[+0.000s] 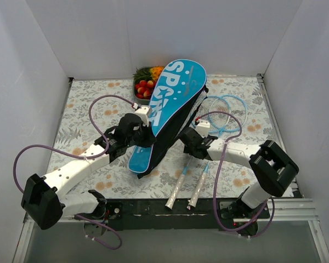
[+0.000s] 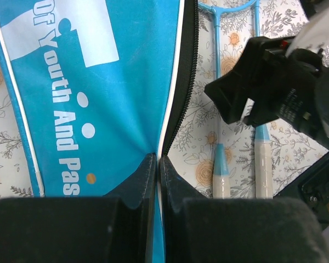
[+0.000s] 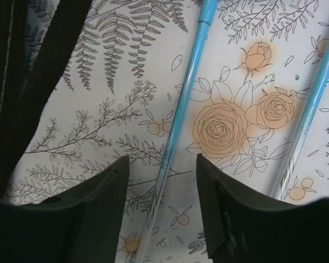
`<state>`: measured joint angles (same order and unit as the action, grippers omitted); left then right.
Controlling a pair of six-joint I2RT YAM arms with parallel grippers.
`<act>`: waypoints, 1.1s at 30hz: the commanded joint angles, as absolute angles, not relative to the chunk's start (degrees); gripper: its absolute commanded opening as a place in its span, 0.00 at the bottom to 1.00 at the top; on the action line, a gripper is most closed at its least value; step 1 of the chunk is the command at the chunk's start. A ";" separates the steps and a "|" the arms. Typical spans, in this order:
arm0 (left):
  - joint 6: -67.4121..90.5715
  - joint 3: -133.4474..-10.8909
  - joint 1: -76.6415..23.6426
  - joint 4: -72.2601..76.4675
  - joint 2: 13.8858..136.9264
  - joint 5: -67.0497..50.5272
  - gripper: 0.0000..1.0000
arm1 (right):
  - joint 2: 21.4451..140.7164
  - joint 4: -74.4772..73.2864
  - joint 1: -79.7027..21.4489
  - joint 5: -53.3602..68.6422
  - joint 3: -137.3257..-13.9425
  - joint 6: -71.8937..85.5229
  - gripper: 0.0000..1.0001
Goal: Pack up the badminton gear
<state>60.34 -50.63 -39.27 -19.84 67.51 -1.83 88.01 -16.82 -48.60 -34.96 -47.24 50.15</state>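
Observation:
The long blue bag (image 1: 170, 104) lettered "SPORT" lies slantwise in the middle, its upper flap lifted. My left gripper (image 1: 144, 121) is shut on the flap's zipper edge (image 2: 158, 159); the blue fabric (image 2: 98, 82) covers the left half of the left wrist view. Two light-blue rackets (image 1: 222, 112) lie side by side right of the bag, their white handles (image 1: 186, 189) pointing at the near edge. My right gripper (image 1: 193, 143) is open and empty just above one racket shaft (image 3: 178, 120), which runs between its fingertips (image 3: 162, 161). The second shaft (image 3: 312, 104) lies to the right. The shuttlecock tube is out of view.
A grey tray of colourful fruit (image 1: 144, 86) stands at the back, partly behind the bag's top. The bag's black strap (image 3: 44, 71) hangs left of my right gripper. White walls close off the floral table (image 1: 88, 109) on three sides.

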 commanded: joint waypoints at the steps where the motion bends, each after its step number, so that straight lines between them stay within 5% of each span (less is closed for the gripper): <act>1: 60.47 -50.10 -38.23 -16.52 64.69 -4.92 0.00 | 91.31 -15.91 -47.73 -34.89 -49.39 53.87 0.54; 7: 59.41 -49.22 -36.04 -15.65 64.42 -7.55 0.00 | 95.01 -18.63 -47.55 -34.98 -49.83 57.21 0.44; 9: 59.06 -48.96 -35.07 -15.38 64.07 -8.52 0.00 | 95.71 -18.46 -47.46 -34.98 -49.31 57.83 0.31; 10: 58.89 -48.69 -34.72 -14.95 63.99 -8.87 0.00 | 95.89 -18.37 -47.46 -35.33 -49.13 58.09 0.06; 11: 58.80 -48.60 -33.93 -14.85 63.98 -9.83 0.00 | 95.98 -18.63 -47.37 -35.59 -49.13 58.27 0.01; 33: 59.94 -50.71 -28.65 -14.41 64.24 -14.24 0.00 | 69.79 -49.83 -47.98 -48.52 -54.32 62.14 0.01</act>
<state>58.83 -48.47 -29.52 -17.30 65.65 -13.17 74.41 -44.25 -47.35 -46.02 -54.54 61.36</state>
